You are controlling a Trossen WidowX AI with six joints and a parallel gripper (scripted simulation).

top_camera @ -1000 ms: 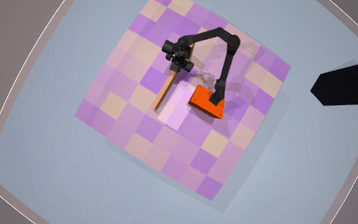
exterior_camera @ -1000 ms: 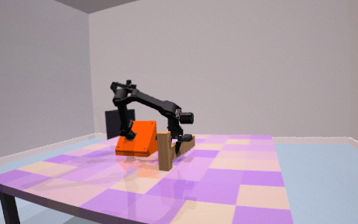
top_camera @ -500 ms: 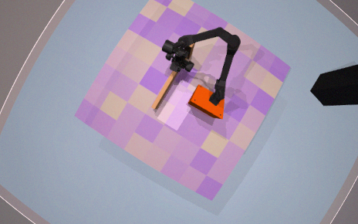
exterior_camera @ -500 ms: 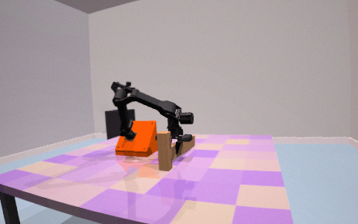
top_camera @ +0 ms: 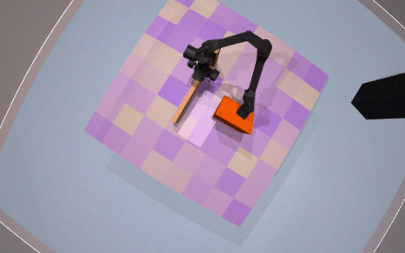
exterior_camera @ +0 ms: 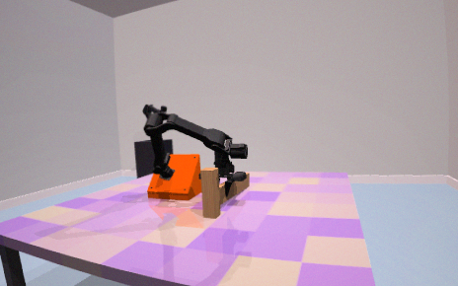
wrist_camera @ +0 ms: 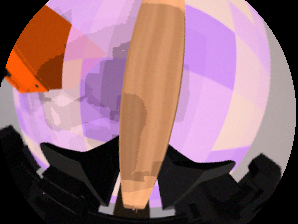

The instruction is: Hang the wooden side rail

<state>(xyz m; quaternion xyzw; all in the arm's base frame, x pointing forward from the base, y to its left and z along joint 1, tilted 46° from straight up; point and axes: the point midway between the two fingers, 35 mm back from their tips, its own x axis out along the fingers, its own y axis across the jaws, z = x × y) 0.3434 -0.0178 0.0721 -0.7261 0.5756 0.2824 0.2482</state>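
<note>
The wooden side rail (top_camera: 185, 104) (exterior_camera: 242, 185) (wrist_camera: 154, 65) runs away from the headboard post (top_camera: 216, 58) (exterior_camera: 211, 194), its near end close to the post. Its far end is low at the table top; exact contact is too small to tell. My gripper (top_camera: 200, 78) (exterior_camera: 228, 186) (wrist_camera: 141, 135) is shut on the rail near its post end, one finger on each side. The post stands upright, partly behind the gripper in the top view. The steel hooks, the slot and the pins are hidden, so I cannot tell whether the hooks sit on the pins.
An orange sloped block (top_camera: 231, 114) (exterior_camera: 180, 175) (wrist_camera: 44, 40) stands beside the rail, with the arm's base mounted on it. The arm arches over from it to the post. The table (top_camera: 166, 144) (exterior_camera: 321, 251) has a purple and cream checkered top.
</note>
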